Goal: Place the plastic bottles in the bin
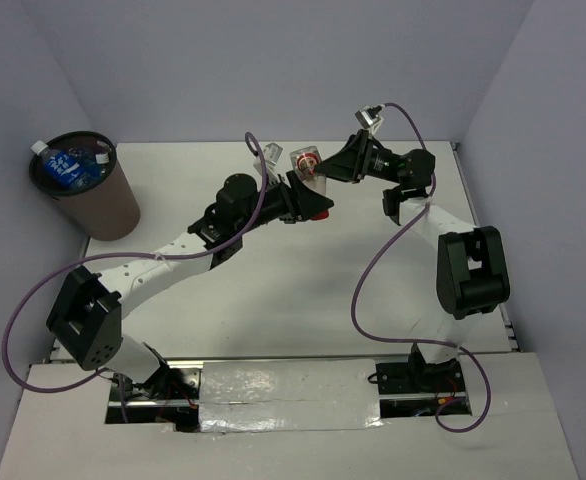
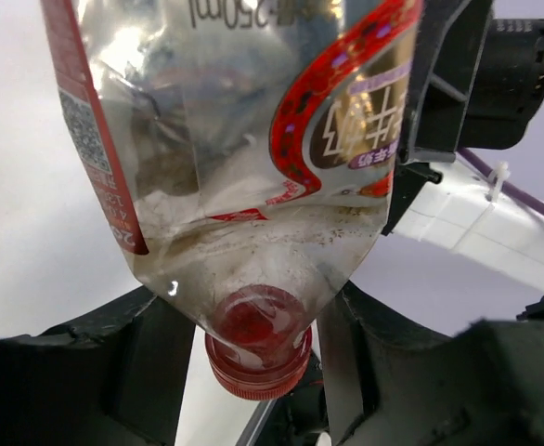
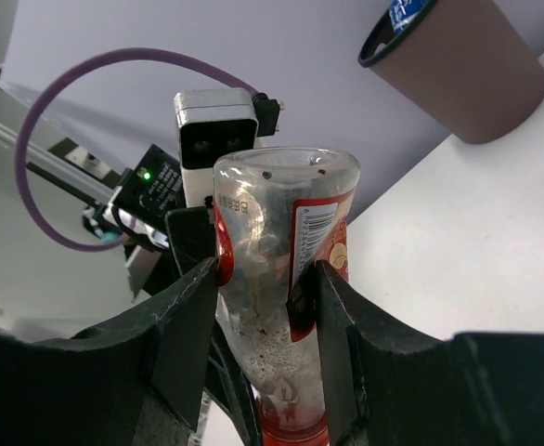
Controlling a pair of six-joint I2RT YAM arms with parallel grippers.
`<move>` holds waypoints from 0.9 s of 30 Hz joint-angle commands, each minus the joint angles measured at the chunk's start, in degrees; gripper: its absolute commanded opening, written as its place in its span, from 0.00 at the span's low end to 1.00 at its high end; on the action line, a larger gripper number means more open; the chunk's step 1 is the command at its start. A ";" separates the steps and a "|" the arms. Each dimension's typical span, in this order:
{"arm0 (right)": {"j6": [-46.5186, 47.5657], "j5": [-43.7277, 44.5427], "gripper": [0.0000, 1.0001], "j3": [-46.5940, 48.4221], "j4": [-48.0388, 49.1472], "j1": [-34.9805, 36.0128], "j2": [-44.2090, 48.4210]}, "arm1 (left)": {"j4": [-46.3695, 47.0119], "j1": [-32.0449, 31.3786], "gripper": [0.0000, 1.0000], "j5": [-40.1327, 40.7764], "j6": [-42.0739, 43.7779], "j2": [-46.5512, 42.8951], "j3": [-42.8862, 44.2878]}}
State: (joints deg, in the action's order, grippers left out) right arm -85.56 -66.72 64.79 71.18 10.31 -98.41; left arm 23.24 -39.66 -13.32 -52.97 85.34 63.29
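A clear red-labelled plastic bottle (image 1: 306, 162) with a red cap hangs in the air between both grippers at the back middle of the table. My right gripper (image 1: 329, 168) is shut on its body; in the right wrist view the gripper (image 3: 265, 271) has both fingers pressed into the bottle (image 3: 272, 214). My left gripper (image 1: 309, 193) is closed around its shoulder above the cap; in the left wrist view the gripper (image 2: 253, 311) touches the bottle (image 2: 235, 139) on both sides. The brown bin (image 1: 101, 205) stands at the far left, with blue-labelled bottles (image 1: 73, 168) inside.
The bin (image 3: 467, 74) also shows in the right wrist view, at the upper right, with a blue label (image 3: 404, 11) at its rim. Purple cables loop from both arms. Grey walls close the table on three sides.
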 commanded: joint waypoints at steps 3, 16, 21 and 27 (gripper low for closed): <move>8.44 -1.83 0.44 1.47 -2.70 0.59 1.90 | -4.86 1.95 0.06 -2.57 3.39 -1.67 2.63; 90.56 11.08 1.00 19.06 -82.94 0.07 7.35 | -40.82 35.30 0.00 7.60 15.87 -17.31 12.10; 92.42 10.38 0.99 16.68 -82.52 0.06 8.23 | -43.46 50.10 0.00 9.19 17.73 -15.12 20.90; 92.59 10.47 1.00 12.38 -80.24 -0.29 10.87 | -46.63 59.96 0.00 12.79 18.25 -6.69 29.60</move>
State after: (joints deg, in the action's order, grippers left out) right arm 4.19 -56.75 78.39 -8.91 10.35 -91.81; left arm -20.40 18.52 -2.57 -36.40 74.85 90.43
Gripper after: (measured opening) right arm 0.994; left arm 0.584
